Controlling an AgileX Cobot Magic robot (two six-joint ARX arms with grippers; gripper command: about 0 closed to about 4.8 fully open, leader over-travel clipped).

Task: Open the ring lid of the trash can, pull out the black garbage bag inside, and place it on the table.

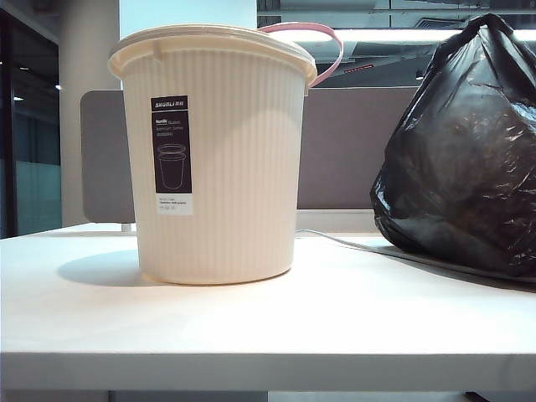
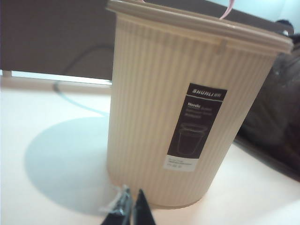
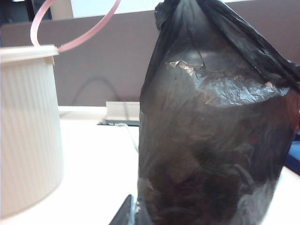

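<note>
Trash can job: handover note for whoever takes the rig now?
Left gripper: shut, empty, low in front of the can.
Right gripper: shut per its reading, only one finger shows, close to the bag; grip unclear.
Ring lid: flipped up behind the can's rim.
Bag: out, standing on the table right of the can.
Left: nothing visible; confirm the right gripper is clear.

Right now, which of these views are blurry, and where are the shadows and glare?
Exterior view: sharp; the trash can casts a soft shadow leftward on the table. Left wrist view: soft focus, bluish shadow beside the can. Right wrist view: glare patches on the black garbage bag, slightly blurred.
</note>
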